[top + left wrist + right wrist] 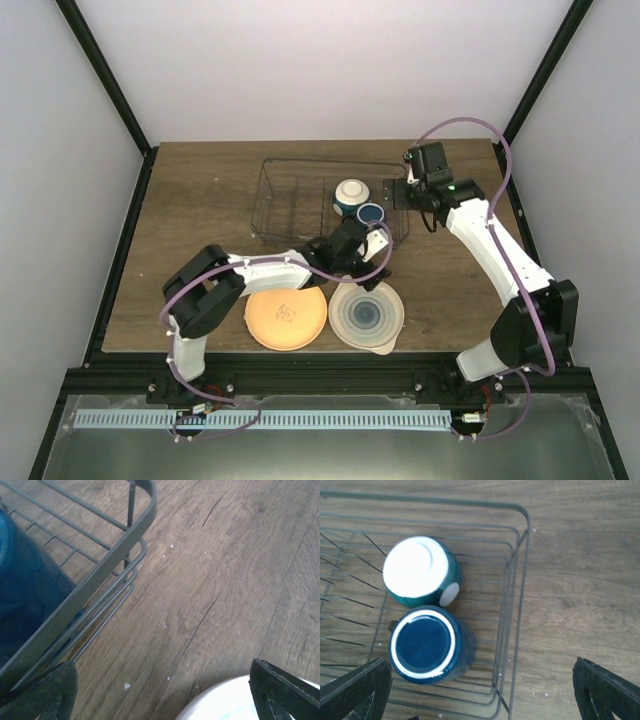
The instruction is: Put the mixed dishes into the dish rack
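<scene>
Rack [295,200] sits at 12 o'clock on the table [200,230], with two pieces loaded in its 3 o'clock end. These are the small bowl [417,567], white on top with teal sides, and the dark blue mug [427,642], touching it at its 5 o'clock. Both stand on the wire floor clear of the upright dividers, I'd guess to leave the slots free for plates. My right gripper [480,695] hangs over that corner with its fingers spread wide and nothing in them. My left gripper [162,692] is low over bare wood just outside the rack's 5 o'clock corner, also spread and empty. The rim of the pale plate [367,317] shows at the bottom of the wrist view, but I judge the left gripper isn't lining up for that plate. The orange plate [287,318] lies flat at 6 o'clock near the table edge. The pale plate is just beside it at its 3 o'clock, maybe touching, can't tell. No striped plate in any view. Flat plates are hard to pinch: I'd need a finger under the rim, then stand the plate between the dividers. Risk is clipping the rack wire on the way.
</scene>
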### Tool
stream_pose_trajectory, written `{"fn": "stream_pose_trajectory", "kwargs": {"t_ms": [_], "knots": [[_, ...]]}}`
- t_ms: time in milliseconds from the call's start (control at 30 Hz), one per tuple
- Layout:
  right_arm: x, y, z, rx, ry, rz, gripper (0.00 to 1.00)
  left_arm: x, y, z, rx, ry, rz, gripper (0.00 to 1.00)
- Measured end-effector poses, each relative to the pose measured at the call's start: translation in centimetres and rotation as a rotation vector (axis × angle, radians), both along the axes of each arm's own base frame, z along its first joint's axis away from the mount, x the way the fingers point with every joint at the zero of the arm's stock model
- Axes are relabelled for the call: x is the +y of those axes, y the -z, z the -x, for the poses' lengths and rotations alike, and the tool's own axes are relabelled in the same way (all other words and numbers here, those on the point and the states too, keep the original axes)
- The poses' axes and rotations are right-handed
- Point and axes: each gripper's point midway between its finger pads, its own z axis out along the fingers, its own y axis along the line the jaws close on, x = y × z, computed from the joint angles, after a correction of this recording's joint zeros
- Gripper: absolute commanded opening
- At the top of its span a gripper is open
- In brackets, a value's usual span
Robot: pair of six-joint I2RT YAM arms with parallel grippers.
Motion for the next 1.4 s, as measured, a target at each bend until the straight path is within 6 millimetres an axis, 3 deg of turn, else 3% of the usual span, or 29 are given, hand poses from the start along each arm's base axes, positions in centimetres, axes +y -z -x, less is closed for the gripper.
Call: {"fn": "stream_pose_trajectory", "kwargs": {"t_ms": [267, 433, 567, 667, 833, 933, 1000, 1133, 1267, 1400], "knots": [[-1.5, 1.5, 0.6, 0.034, 0.061, 0.058, 1.00, -1.5, -0.3, -1.8, -0.013, 0.010, 0.025, 0.95], [-2.6, 1.3, 0.7, 0.027, 0.097, 0.076, 1.00, -1.1, -0.3, -2.5, -0.014, 0.001, 0.034, 0.94], [-3.6, 1.3, 1.0, 0.022, 0.124, 0.085, 1.00, 0.2, 0.0, -1.7, -0.014, -0.008, 0.023, 0.94], [-4.6, 1.8, 1.4, 0.033, 0.147, 0.092, 1.00, 1.8, -0.9, -0.6, -0.023, -0.029, -0.003, 0.94], [-4.9, 4.0, 2.7, 0.075, 0.137, 0.094, 1.00, 4.7, -4.8, 1.6, -0.059, -0.099, -0.002, 0.94], [-4.3, 5.3, 3.9, 0.098, 0.099, 0.061, 0.94, 7.4, -6.0, 2.8, -0.044, -0.178, -0.012, 0.94], [-3.7, 5.8, 4.7, 0.111, 0.066, 0.030, 0.89, 10.1, -5.2, 3.4, -0.011, -0.258, -0.056, 0.94], [-2.3, 7.2, 6.3, 0.144, 0.007, -0.013, 0.84, 14.4, -6.2, 4.4, 0.007, -0.379, -0.079, 0.95], [-0.5, 9.0, 8.0, 0.195, -0.052, -0.024, 0.81, 17.3, -8.5, 4.5, 0.013, -0.463, -0.038, 0.96], [1.7, 9.5, 9.7, 0.215, -0.116, -0.048, 0.80, 20.7, -11.8, 2.3, -0.007, -0.570, 0.052, 0.97]]}}
